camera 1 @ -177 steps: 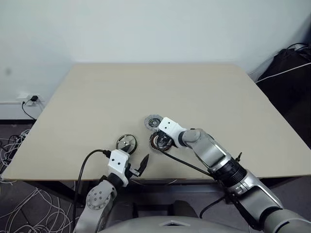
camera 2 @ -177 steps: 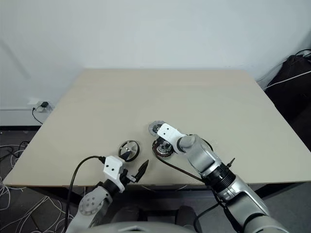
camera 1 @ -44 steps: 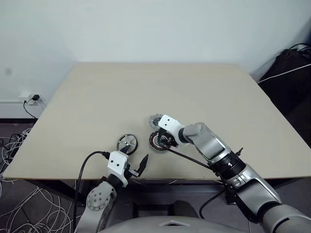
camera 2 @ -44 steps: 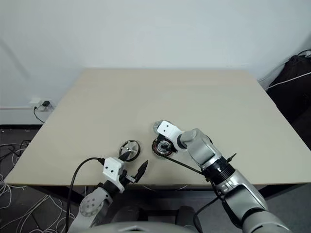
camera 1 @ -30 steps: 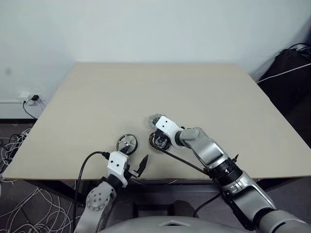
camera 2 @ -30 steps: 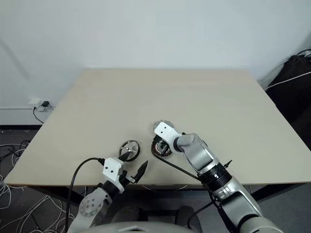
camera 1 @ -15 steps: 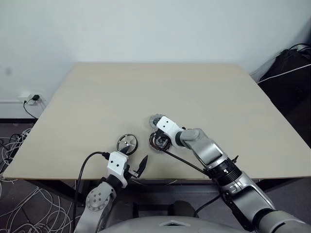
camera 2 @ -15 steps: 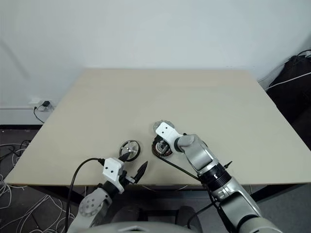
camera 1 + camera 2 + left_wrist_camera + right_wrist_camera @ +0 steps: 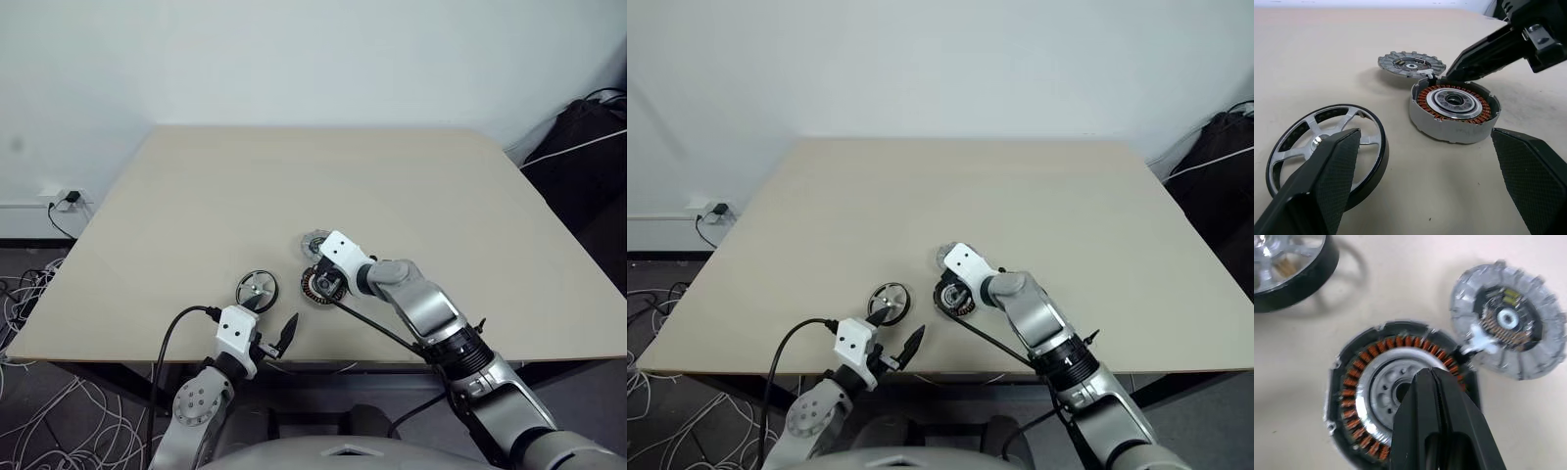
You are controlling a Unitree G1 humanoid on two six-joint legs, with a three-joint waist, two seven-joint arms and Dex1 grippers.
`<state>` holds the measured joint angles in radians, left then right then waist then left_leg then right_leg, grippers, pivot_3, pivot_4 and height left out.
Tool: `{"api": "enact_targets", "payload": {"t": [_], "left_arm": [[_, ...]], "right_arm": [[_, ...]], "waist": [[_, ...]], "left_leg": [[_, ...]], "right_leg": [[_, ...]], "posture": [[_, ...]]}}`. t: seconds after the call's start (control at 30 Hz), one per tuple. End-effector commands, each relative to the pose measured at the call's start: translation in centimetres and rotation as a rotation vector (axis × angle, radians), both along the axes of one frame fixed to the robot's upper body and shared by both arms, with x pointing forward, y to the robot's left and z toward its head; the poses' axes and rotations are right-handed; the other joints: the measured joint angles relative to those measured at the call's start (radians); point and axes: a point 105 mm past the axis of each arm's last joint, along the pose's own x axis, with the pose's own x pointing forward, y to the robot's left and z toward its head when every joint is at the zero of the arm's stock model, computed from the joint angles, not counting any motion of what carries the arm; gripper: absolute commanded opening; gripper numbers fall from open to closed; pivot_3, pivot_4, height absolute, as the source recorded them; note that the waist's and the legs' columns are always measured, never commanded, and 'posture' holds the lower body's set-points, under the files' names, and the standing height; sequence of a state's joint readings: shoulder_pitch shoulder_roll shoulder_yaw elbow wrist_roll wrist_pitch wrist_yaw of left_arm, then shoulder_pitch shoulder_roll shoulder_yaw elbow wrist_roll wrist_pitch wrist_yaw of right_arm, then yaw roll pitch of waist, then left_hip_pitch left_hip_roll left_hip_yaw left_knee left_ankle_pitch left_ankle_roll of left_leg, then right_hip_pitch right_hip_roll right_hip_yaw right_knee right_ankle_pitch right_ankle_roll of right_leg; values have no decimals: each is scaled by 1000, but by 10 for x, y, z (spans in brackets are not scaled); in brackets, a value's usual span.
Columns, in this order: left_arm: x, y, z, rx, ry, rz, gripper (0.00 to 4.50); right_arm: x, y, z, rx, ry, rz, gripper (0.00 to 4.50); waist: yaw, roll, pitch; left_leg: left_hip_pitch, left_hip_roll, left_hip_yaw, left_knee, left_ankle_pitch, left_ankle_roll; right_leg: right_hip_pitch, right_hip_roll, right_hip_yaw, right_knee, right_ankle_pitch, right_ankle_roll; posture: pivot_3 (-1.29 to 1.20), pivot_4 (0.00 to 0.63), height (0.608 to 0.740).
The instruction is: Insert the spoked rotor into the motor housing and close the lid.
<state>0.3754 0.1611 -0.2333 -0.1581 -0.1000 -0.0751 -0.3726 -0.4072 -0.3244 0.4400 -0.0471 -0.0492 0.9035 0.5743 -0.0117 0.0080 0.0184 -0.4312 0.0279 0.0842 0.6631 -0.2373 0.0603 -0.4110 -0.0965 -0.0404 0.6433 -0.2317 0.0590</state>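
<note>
The spoked rotor (image 9: 257, 290), a shiny disc with a black rim, lies flat near the table's front edge. To its right the motor housing (image 9: 318, 286) sits open side up, its copper windings (image 9: 1359, 367) ringing a silver centre. The notched grey lid (image 9: 313, 244) lies just behind the housing. My right gripper (image 9: 329, 285) is shut, and its joined fingertips (image 9: 1430, 382) hang over the housing's far inner edge. My left gripper (image 9: 276, 317) stands open and empty just in front of the rotor. Its two fingers (image 9: 1327, 176) frame the rotor (image 9: 1327, 147) and the housing (image 9: 1454, 110).
A black cable (image 9: 377, 328) runs from my right wrist across the table's front. The tan table (image 9: 392, 186) stretches wide behind the parts. Its front edge (image 9: 118, 360) is close to my left gripper. A dark bag (image 9: 588, 147) lies beyond the right edge.
The three parts lie where they were. My right gripper has closed over the housing, and it has shifted and turned slightly. The left gripper has not moved.
</note>
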Motion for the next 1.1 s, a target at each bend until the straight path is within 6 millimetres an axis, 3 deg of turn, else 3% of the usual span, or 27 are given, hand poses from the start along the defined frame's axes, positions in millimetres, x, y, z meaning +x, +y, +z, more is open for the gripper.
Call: {"api": "enact_targets", "payload": {"t": [0.03, 0.17, 0.43, 0.53, 0.63, 0.8, 0.87, 0.97, 1.1], "left_arm": [[3, -1, 9, -13, -42, -7, 4500], [3, -1, 10, -14, -42, -7, 4500], [3, -1, 11, -13, -44, -10, 4500], [3, -1, 12, -12, -44, -10, 4500], [3, -1, 12, -12, -45, -9, 4500], [3, 0, 13, -11, -47, -6, 4500], [2, 0, 13, -10, -46, -8, 4500], [3, 0, 14, -9, -44, -11, 4500], [3, -1, 14, -10, -45, -18, 4500]], "right_arm": [[-2, -6, -3, -9, 10, -11, 16], [-6, -10, -13, -31, 35, -21, 16], [4, 7, 22, 91, -58, 4, 16], [4, 9, 25, 113, -64, 1, 16], [3, 5, 16, 104, -42, -19, 16], [-8, -16, -19, 7, 57, -72, 16], [-11, -19, -23, -1, 67, -76, 16], [-8, -12, -11, 50, 33, -63, 16], [3, 3, 24, 187, -63, -40, 16]], "waist": [[0, 0, 0], [0, 0, -2], [0, 0, -2], [0, 0, -1], [0, 0, -1], [0, 0, -2], [0, 0, -3], [2, 0, -3], [0, 0, -2]], "left_leg": [[0, 0, 0, 0, 0, 0], [1, 0, 0, 0, 0, 0], [0, 0, 0, 0, 0, 0], [0, 0, 0, 0, 0, 0], [0, 0, 0, 0, 0, 0], [0, 0, 0, 0, 0, 0], [1, 0, 0, 0, 0, 0], [1, 0, 0, 0, 0, 0], [1, 0, 0, 0, 0, 0]], "right_leg": [[0, 0, 0, 0, 0, 0], [1, 0, 0, 0, 0, 0], [0, 0, 0, 0, 0, 1], [0, 0, 0, 0, 0, 0], [0, 0, 0, -1, 0, 0], [0, 0, 0, 0, 0, 0], [0, 0, 0, 0, 0, 0], [1, -1, 0, 0, 0, 1], [1, -1, 0, 0, 0, 1]], "posture": [[0, 0, 740], [0, 0, 740], [0, 0, 740], [0, 0, 740], [0, 0, 740], [0, 0, 740], [0, 0, 740], [0, 0, 740], [0, 0, 740]]}}
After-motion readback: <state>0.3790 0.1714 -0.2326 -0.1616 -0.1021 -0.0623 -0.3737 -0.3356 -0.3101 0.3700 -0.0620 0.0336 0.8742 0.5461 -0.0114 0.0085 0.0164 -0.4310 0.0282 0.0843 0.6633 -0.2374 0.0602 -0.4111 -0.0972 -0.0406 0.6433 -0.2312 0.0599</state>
